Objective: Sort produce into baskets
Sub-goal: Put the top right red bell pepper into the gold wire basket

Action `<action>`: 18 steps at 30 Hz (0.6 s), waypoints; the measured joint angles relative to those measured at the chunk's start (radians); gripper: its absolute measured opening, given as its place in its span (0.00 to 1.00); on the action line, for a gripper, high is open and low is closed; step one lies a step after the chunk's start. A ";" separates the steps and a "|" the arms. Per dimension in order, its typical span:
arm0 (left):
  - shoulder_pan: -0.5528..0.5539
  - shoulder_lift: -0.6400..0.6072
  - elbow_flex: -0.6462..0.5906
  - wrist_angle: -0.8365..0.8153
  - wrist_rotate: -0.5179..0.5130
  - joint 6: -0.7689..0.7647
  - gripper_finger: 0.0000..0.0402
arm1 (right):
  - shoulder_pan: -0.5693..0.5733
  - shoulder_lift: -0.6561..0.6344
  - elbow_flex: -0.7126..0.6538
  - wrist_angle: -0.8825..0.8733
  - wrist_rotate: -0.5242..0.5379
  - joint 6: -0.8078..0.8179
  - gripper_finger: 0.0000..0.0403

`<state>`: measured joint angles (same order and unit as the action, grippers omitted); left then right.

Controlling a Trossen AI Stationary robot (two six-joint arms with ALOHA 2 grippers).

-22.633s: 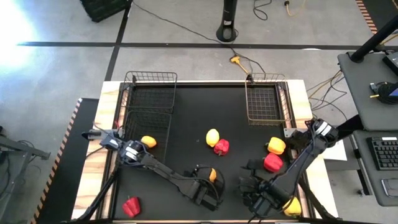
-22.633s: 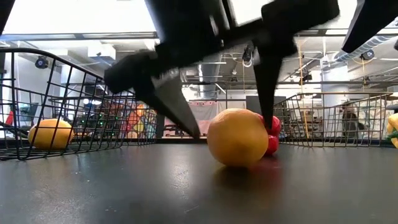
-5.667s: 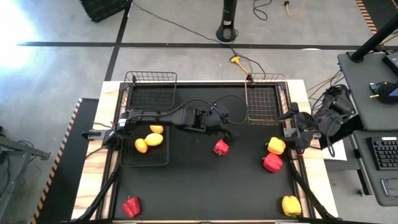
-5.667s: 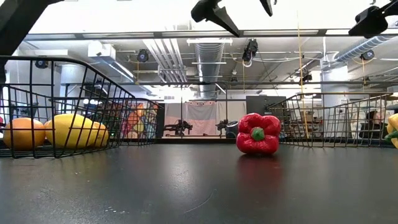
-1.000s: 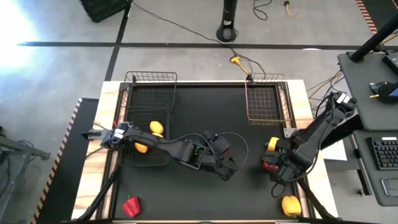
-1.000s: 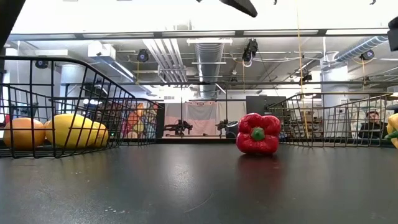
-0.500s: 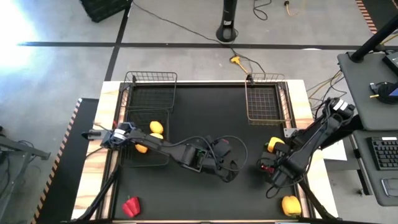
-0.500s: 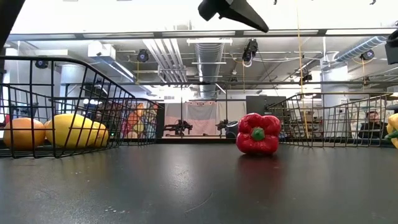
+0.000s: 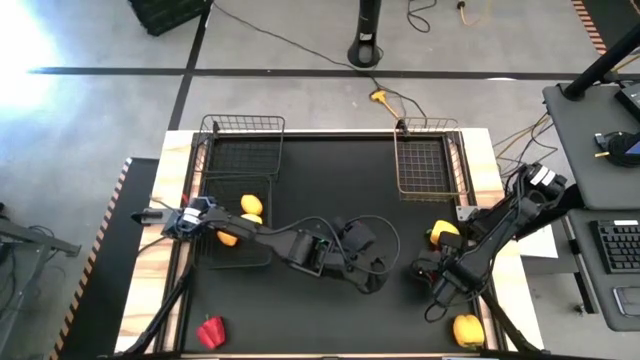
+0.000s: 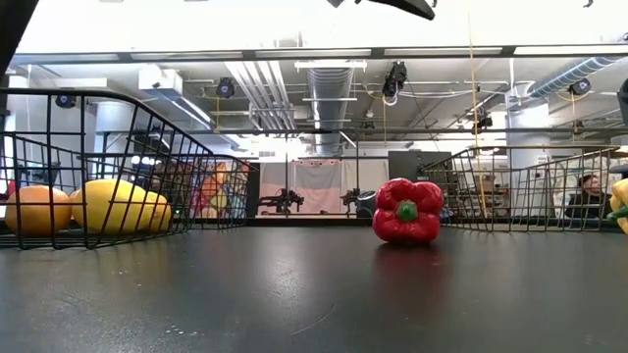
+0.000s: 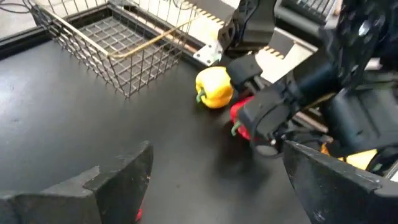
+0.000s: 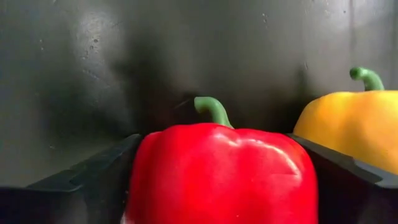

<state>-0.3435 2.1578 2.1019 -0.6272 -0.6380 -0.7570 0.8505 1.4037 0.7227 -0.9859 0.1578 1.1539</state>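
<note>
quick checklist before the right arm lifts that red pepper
1. Red pepper between the right gripper fingers: ok.
2. Fingers closed on it: cannot tell.
3. Yellow pepper apart from the red one: cannot tell, very close.
4. Left gripper out of the way: ok, open over the table centre.
5. Right basket free to receive: ok.

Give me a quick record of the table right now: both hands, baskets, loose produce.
left hand: open, above the middle red pepper
right hand: at the right red pepper, next to a yellow pepper
near left basket: at least one lemon and one orange
loose, near edge: corner yellow pepper, corner red pepper
</note>
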 joint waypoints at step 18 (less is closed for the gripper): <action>0.003 0.000 0.091 -0.063 -0.005 -0.010 0.85 | 0.000 -0.170 0.007 0.037 0.074 -0.184 0.86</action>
<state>-0.3407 2.1578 2.1930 -0.6899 -0.6432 -0.7668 0.8504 1.2341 0.7297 -0.9489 0.2316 0.9694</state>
